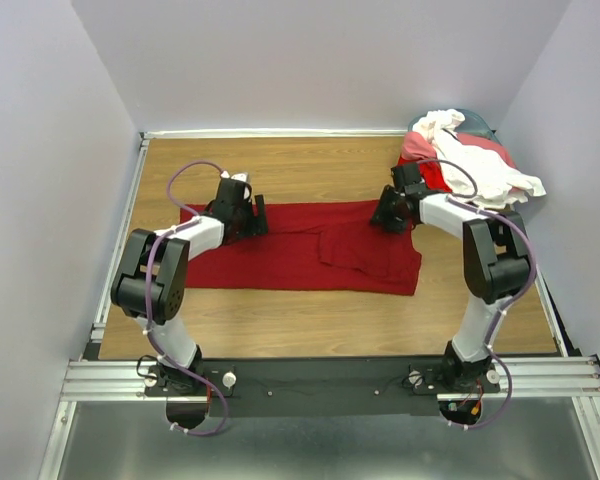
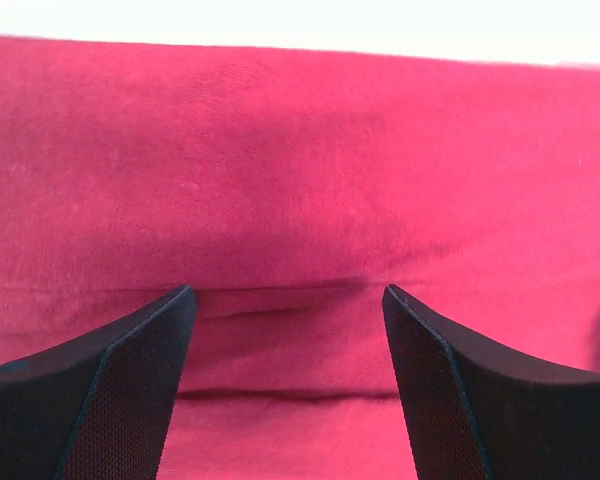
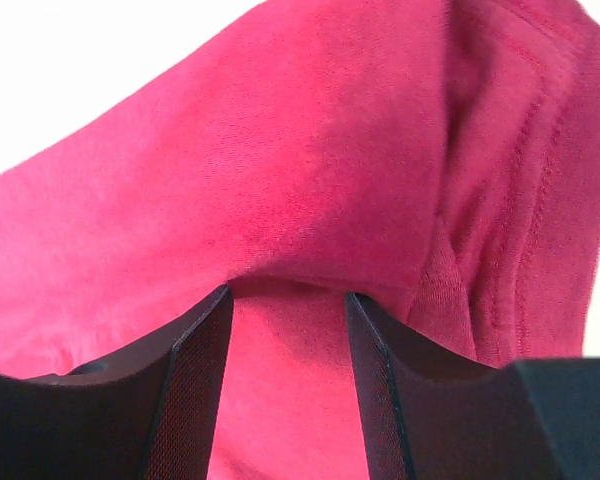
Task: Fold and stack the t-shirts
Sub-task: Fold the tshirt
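Observation:
The large dark crimson t-shirt (image 1: 300, 255) lies flat across the middle of the table as a long folded band. My left gripper (image 1: 248, 215) rests over its far left edge, jaws wide open, with creased crimson cloth (image 2: 290, 200) under and between the fingers (image 2: 130, 380). My right gripper (image 1: 388, 215) is at the shirt's far right corner, jaws narrowed on a raised hump of crimson cloth (image 3: 310, 180) that fills the gap; a stitched hem (image 3: 520, 200) hangs to the right. White (image 1: 480, 165), red-pink (image 1: 420, 150) and teal (image 1: 477, 120) shirts sit piled at the back right.
The wooden table (image 1: 280, 165) is walled by pale panels at the back and on both sides. The heap of shirts sits just behind my right arm (image 1: 490, 255). A metal rail (image 1: 310, 380) runs along the near edge.

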